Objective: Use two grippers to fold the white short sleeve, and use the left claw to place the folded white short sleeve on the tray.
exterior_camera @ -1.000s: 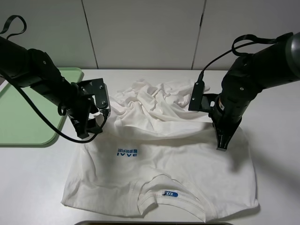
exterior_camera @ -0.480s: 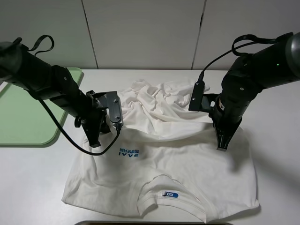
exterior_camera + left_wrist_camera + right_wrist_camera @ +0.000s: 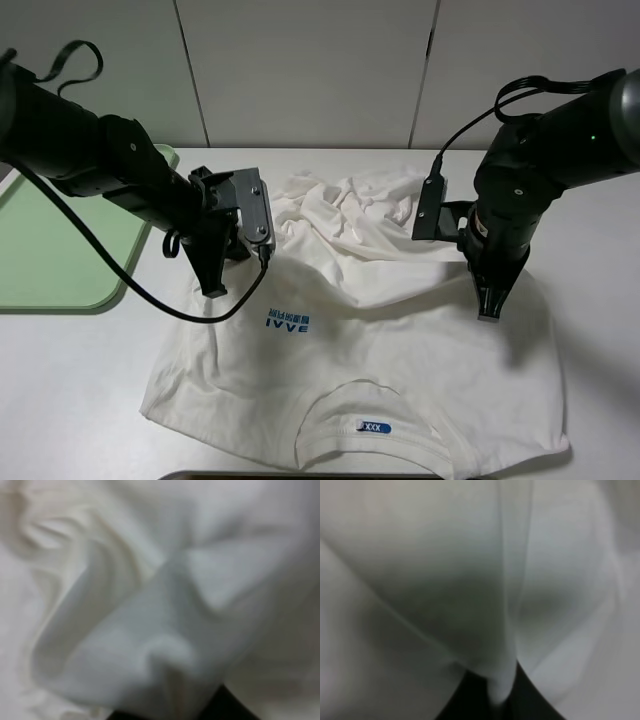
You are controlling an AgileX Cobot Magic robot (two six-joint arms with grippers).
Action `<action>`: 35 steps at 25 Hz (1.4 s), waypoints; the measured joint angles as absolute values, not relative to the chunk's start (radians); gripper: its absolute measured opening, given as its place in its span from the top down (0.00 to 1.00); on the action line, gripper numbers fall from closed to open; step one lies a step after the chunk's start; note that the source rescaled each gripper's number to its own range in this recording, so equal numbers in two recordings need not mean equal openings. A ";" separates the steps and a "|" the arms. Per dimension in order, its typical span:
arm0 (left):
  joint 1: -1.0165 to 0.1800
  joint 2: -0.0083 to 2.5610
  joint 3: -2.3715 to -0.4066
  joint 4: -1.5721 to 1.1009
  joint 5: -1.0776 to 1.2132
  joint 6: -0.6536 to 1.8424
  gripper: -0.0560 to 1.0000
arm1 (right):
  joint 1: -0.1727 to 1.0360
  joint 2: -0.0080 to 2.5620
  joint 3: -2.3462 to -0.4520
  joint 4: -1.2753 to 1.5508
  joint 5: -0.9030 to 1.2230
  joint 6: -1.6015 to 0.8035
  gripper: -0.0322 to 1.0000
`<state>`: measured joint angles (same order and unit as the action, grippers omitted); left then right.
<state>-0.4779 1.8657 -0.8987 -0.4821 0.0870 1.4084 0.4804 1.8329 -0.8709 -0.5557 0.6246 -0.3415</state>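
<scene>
Large off-white cotton short-sleeve T-shirt (image 3: 350, 350) lies collar-nearest on the white tabletop (image 3: 80, 390), near the flat pale green plastic tray (image 3: 50, 250), cloth ridges pinched tight between matte-black left fingers (image 3: 214, 286) and matte-black right fingers (image 3: 488, 306), seemingly so both sides fold over evenly.

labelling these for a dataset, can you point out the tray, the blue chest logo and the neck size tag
tray (image 3: 55, 260), exterior high view, bare green floor
blue chest logo (image 3: 287, 321), exterior high view, middle of lettering
neck size tag (image 3: 371, 427), exterior high view, tag centre
</scene>
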 joint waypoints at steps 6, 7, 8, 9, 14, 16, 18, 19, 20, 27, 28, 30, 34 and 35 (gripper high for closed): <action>-0.478 1.740 -0.899 -0.483 0.072 1.394 0.90 | 0.480 1.774 -0.871 -0.775 0.688 -0.130 0.97; -0.478 1.716 -0.899 -0.483 0.068 1.394 0.90 | 0.480 1.752 -0.871 -0.813 0.693 -0.090 0.97; -0.478 1.689 -0.899 -0.483 0.061 1.394 0.90 | 0.480 1.727 -0.871 -0.870 0.696 -0.028 0.97; -0.478 1.660 -0.899 -0.482 0.054 1.394 0.90 | 0.480 1.688 -0.871 -0.925 0.703 0.037 0.97; -0.478 1.455 -0.899 -0.482 0.000 1.394 0.90 | 0.480 1.436 -0.870 -1.129 0.713 0.194 0.97; -0.478 1.353 -0.899 -0.482 -0.030 1.394 0.90 | 0.480 1.333 -0.870 -1.162 0.712 0.216 0.97; -0.479 1.238 -0.899 -0.481 -0.052 1.394 0.90 | 0.480 1.216 -0.870 -1.183 0.708 0.229 0.97; -0.481 1.194 -0.899 -0.481 -0.058 1.394 0.90 | 0.480 1.167 -0.870 -1.190 0.703 0.231 0.97; -0.482 1.144 -0.901 -0.481 -0.058 1.394 0.90 | 0.480 1.129 -0.870 -1.197 0.694 0.232 0.97; -0.486 0.886 -0.970 -0.481 -0.045 1.394 0.90 | 0.484 0.735 -0.870 -1.298 0.418 0.156 0.97; -0.486 0.872 -0.975 -0.481 -0.045 1.394 0.90 | 0.484 0.715 -0.870 -1.308 0.385 0.143 0.97; -0.486 0.862 -0.979 -0.481 -0.045 1.394 0.90 | 0.484 0.702 -0.870 -1.328 0.347 0.128 0.97; -0.472 0.954 -0.979 -0.481 -0.029 1.394 0.90 | 0.484 0.775 -0.870 -1.343 0.372 0.124 0.97; -0.456 0.995 -0.980 -0.481 -0.021 1.394 0.90 | 0.484 0.815 -0.870 -1.348 0.398 0.124 0.97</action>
